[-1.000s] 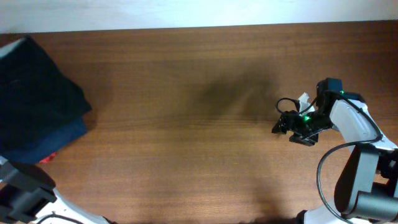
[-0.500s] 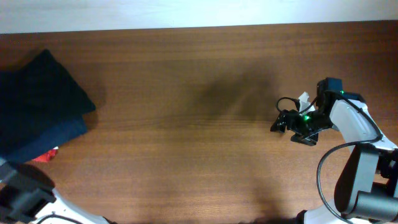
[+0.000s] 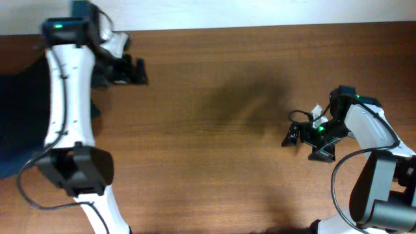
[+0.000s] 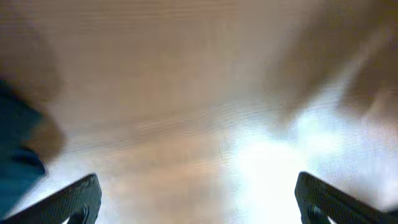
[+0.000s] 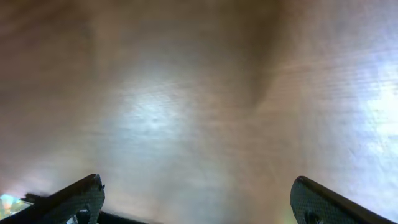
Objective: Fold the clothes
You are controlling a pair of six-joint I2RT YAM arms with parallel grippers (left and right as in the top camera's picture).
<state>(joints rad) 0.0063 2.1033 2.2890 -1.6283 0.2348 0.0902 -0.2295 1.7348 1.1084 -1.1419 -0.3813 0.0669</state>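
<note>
No black shorts show in any view. A dark navy folded pile (image 3: 23, 117) lies at the table's left edge, partly behind my left arm. Its blue fabric also shows at the left edge of the left wrist view (image 4: 15, 149). My left gripper (image 3: 133, 70) is open and empty over bare wood at the far left, just right of the pile; its fingers are wide apart in the left wrist view (image 4: 198, 196). My right gripper (image 3: 303, 144) is open and empty over bare wood at the right, and so too in the right wrist view (image 5: 198, 196).
The brown wooden table (image 3: 208, 169) ends at a pale wall strip along the far edge (image 3: 260, 13). My left arm (image 3: 65, 110) stretches from the near left corner up to the far left.
My left arm has swung from the near left corner up to the far left and now covers part of the pile. The pile shifted earlier. My right gripper's fingers have spread a little.
</note>
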